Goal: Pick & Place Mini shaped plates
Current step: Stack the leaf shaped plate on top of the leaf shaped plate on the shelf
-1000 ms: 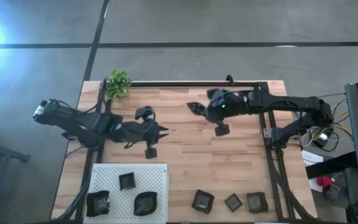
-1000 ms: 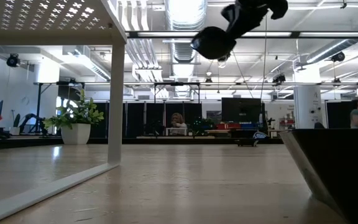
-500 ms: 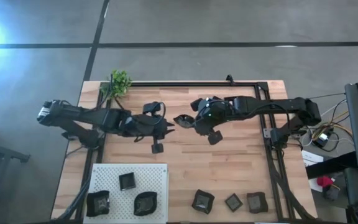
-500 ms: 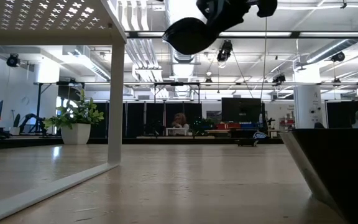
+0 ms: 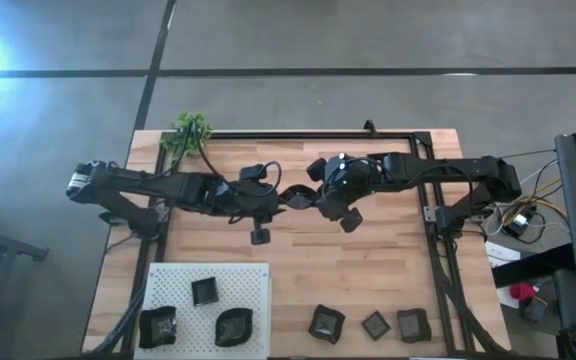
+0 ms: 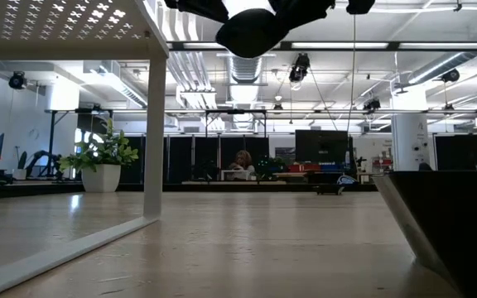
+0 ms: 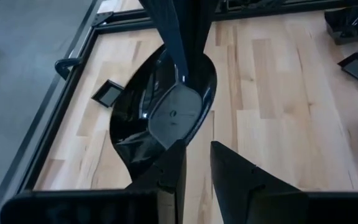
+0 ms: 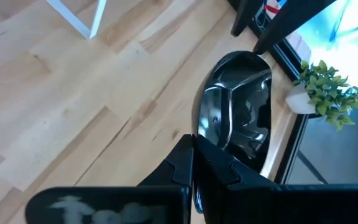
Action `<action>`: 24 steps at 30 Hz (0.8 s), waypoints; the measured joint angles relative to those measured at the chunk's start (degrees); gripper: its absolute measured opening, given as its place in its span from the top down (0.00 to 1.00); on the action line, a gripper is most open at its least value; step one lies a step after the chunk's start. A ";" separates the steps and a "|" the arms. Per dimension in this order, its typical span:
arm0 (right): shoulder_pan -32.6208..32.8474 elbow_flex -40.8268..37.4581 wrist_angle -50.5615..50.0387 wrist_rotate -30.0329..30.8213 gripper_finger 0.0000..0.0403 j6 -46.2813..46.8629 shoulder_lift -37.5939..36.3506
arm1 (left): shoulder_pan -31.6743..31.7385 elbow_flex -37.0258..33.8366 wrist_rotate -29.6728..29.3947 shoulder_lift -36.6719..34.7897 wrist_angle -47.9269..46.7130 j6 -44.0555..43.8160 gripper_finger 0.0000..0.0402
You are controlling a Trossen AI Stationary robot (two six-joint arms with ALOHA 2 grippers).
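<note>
Mid-air above the middle of the wooden counter [image 5: 388, 260], the right end effector [image 5: 306, 197] pinches the rim of a glossy black rounded mini plate [image 7: 166, 115], stiff, light, slippery, while the left end effector [image 7: 196, 163] gapes at its opposite rim.

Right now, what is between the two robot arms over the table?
A dark oval plate, seen in the high view: the right end effector grips one edge, the open left end effector reaches the other.
</note>
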 joint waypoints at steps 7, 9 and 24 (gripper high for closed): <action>0.00 -0.13 -0.15 -0.19 0.98 -1.56 -0.01 | 0.19 0.00 -0.02 0.21 0.22 2.83 0.82; 0.00 -0.13 -0.15 -0.21 0.98 -1.85 -0.01 | 0.18 0.00 -0.02 0.21 0.51 4.86 0.82; 0.00 -0.22 -0.17 -0.34 0.98 -1.17 -0.03 | -0.05 0.00 -0.12 0.21 3.19 13.99 0.82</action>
